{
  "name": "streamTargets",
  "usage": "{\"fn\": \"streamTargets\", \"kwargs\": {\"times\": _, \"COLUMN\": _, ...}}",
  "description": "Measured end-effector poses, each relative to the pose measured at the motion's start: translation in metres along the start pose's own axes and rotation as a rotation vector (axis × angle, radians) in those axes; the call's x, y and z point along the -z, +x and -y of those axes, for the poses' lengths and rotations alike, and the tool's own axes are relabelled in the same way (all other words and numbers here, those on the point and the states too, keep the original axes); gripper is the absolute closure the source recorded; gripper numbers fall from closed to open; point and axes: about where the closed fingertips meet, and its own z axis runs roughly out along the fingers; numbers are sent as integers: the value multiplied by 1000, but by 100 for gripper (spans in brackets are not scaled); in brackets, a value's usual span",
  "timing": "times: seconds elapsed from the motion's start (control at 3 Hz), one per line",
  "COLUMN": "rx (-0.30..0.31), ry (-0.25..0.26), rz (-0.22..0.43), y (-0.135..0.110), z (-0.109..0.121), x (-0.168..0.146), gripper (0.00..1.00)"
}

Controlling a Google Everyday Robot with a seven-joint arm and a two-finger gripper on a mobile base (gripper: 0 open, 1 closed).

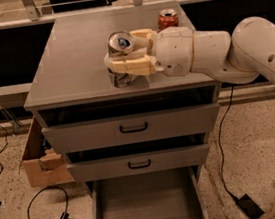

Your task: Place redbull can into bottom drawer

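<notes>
The pincer [120, 55] is clamped around the redbull can [120, 42] near the worktop's [70, 55] front edge; lowering it into the open bottom drawer [145, 209] remains undone.

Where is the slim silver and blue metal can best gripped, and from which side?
The slim silver and blue metal can stands upright, so grip its round wall at mid-height, from the view's right; the gripper holds it so, jaws shut.

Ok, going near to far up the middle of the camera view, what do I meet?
Open bottom drawer → middle drawer → top drawer → redbull can, gripped by the gripper near the cabinet top front → orange-red soda can.
</notes>
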Motion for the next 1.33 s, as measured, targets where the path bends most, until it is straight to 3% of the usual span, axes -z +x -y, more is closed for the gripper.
{"fn": "streamTargets", "kwargs": {"times": 0.33, "rx": 0, "ry": 0, "rz": 0, "y": 0, "z": 0, "x": 0, "gripper": 100}}
{"fn": "streamTargets", "kwargs": {"times": 0.67, "rx": -51, "ry": -12, "rz": -13, "y": 23, "z": -24, "x": -2, "gripper": 100}}
{"fn": "streamTargets", "kwargs": {"times": 1.33, "rx": -184, "ry": 89, "rz": 22, "y": 102, "z": -115, "x": 35, "gripper": 100}}
